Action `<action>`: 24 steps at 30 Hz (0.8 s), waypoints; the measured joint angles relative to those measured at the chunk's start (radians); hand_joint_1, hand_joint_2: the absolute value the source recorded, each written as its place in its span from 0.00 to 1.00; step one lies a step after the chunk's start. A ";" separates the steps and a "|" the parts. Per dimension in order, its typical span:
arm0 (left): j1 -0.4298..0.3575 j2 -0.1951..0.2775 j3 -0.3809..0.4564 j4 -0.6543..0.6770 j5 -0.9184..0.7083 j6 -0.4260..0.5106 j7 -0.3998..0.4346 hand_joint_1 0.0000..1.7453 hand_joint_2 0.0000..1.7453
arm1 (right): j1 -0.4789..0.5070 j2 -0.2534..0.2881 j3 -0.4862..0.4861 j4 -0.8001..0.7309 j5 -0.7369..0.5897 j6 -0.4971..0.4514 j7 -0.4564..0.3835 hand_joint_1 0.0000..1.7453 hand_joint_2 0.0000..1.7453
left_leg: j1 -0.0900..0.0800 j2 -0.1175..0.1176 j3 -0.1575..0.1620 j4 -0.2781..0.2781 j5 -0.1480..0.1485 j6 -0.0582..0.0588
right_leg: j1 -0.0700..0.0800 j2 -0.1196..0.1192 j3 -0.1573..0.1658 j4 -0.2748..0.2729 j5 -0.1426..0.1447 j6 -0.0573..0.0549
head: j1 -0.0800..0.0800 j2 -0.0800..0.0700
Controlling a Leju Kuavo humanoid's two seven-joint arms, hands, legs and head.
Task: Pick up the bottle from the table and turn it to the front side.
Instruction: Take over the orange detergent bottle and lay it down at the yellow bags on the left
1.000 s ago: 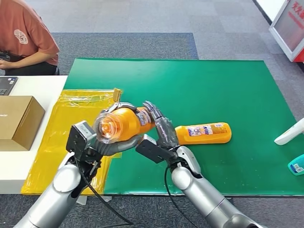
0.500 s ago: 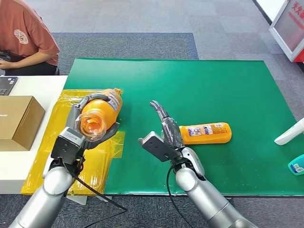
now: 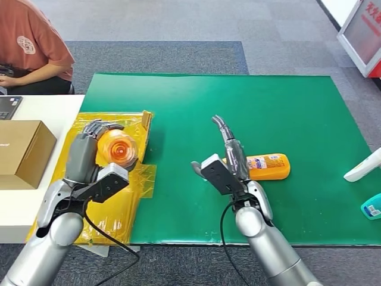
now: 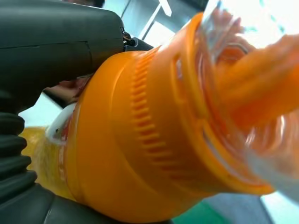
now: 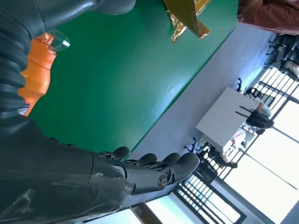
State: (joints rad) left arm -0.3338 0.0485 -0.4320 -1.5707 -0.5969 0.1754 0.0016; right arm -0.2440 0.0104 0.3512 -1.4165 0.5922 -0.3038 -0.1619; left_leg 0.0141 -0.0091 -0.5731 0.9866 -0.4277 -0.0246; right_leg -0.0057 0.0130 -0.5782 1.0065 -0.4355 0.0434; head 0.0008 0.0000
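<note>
The left hand (image 3: 85, 156) grips the orange bottle (image 3: 118, 149) above the yellow sheet (image 3: 119, 205), picked up but front not yet confirmed; the right hand (image 3: 229, 156) hovers empty, fingers apart

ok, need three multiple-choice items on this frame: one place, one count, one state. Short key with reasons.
1. Where does the left hand hold its bottle?
A. above the yellow sheet
B. above the white table
C. above the floor

2. How many orange bottles are there?
A. one
B. two
C. three

3. The right hand is:
A. gripping a bottle
B. empty, fingers apart
C. pressing the box

Key:
1 A: the left hand holds its bottle over the yellow sheet.
2 B: the second bottle lies on the green mat.
3 B: the right hand holds nothing.
</note>
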 joint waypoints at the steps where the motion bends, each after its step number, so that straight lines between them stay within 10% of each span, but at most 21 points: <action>1: -0.003 0.005 0.007 0.017 0.014 -0.051 0.014 1.00 0.00 | 0.001 -0.001 -0.008 -0.009 -0.001 0.009 0.000 0.00 1.00 | 0.000 0.000 0.000 0.000 0.000 0.000 | 0.000 0.000 0.000 0.000 0.000 0.000 | 0.000 0.000; 5: -0.029 0.030 0.021 0.119 0.022 -0.166 0.044 1.00 1.00 | 0.002 -0.002 -0.031 -0.025 -0.005 0.035 -0.006 0.00 1.00 | 0.000 0.000 0.000 0.000 0.000 -0.001 | 0.000 0.000 -0.001 0.000 0.001 -0.001 | 0.000 0.000; 20: -0.082 0.050 0.051 0.431 -0.097 -0.151 0.073 1.00 1.00 | -0.002 -0.003 -0.031 -0.062 -0.002 0.054 -0.018 0.00 1.00 | 0.000 0.000 -0.001 0.000 0.001 -0.001 | 0.000 0.000 -0.001 0.000 0.001 -0.001 | 0.000 0.000; 24: -0.099 0.043 0.064 0.490 -0.123 -0.131 0.071 0.00 0.00 | -0.006 -0.003 -0.026 -0.070 -0.002 0.056 -0.018 0.00 1.00 | 0.000 0.000 0.000 0.000 0.001 -0.001 | 0.000 0.000 0.000 0.001 0.001 -0.002 | 0.000 0.000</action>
State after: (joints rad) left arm -0.4331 0.0916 -0.3685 -1.0806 -0.7195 0.0448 0.0723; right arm -0.2498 0.0076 0.3249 -1.4868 0.5903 -0.2478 -0.1801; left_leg 0.0142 -0.0089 -0.5733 0.9866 -0.4263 -0.0260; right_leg -0.0058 0.0132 -0.5785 1.0073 -0.4341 0.0419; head 0.0008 0.0000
